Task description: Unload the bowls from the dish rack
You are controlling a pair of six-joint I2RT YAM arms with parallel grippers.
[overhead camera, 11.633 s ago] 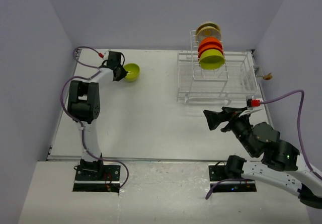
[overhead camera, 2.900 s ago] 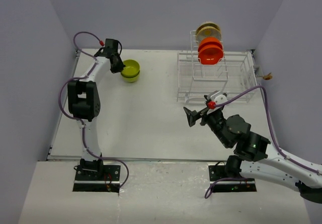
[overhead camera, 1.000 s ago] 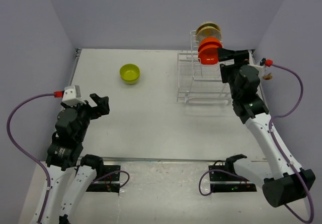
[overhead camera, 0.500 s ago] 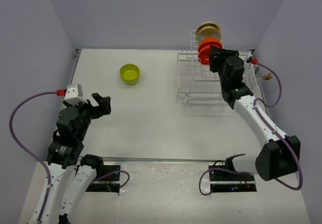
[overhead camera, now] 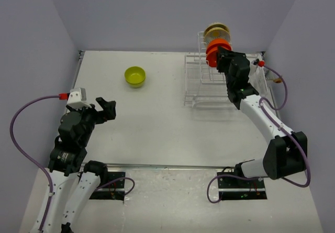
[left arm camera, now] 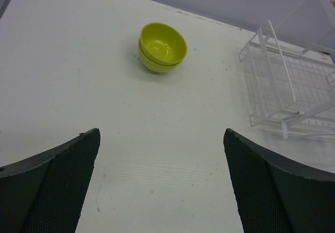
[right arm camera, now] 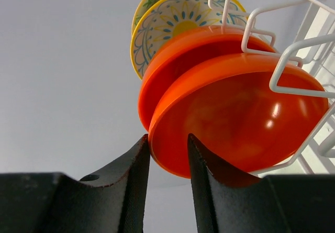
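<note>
Right tool (right arm camera: 167,139) is closing on the lower rim of the front orange bowl (right arm camera: 235,123).

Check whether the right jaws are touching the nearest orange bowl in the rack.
Cannot tell. In the right wrist view the right gripper has its jaws astride the rim of the nearest orange bowl, but neither contact nor a gap shows plainly.

Lime-green bowls (left arm camera: 162,47), glossy orange-red bowls (right arm camera: 235,123), cream bowls (right arm camera: 180,18) with blue-and-yellow flower pattern (greenish marks on the rear one), white wire rack (left arm camera: 301,81), off-white table (left arm camera: 157,139), lavender walls (overhead camera: 157,13)
</note>
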